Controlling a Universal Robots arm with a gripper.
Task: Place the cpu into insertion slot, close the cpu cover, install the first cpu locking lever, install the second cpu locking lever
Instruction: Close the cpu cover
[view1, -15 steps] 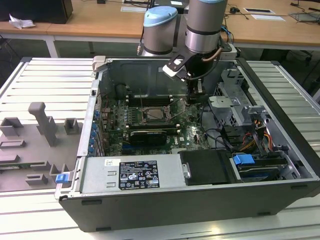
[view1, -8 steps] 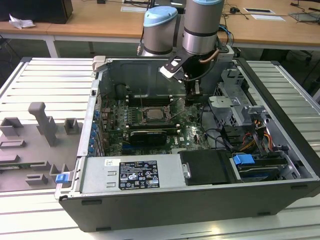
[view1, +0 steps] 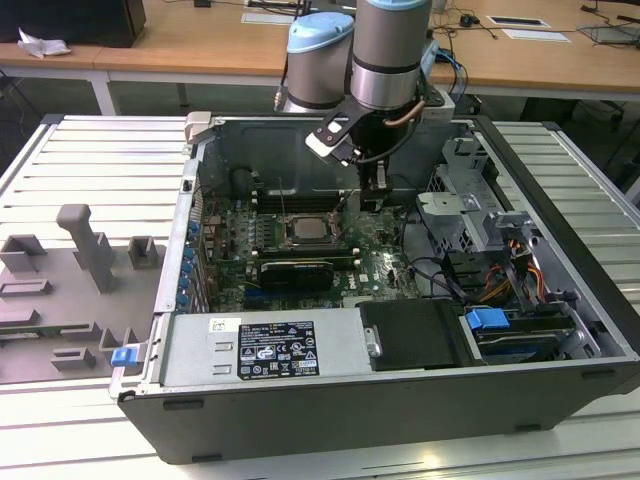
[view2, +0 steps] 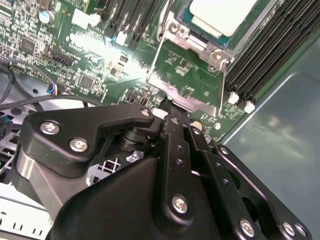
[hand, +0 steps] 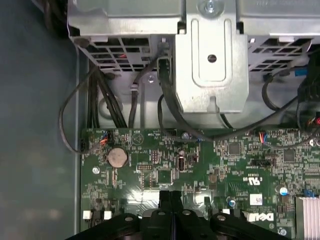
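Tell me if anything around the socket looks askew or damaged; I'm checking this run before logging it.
Nothing looks damaged or askew. The cpu lies flat in the insertion slot. The cpu cover is swung open off it, with the gripper at its free edge.

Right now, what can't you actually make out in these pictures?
1. cpu: the second wrist view's edge cuts part of it off.
2. cover: whether the gripper touches its edge; the gripper's own links hide that spot in the second wrist view.
3. slot: too small in the exterior view to tell how the cpu sits.
4. board beyond the gripper: the arm hides it in the exterior view.
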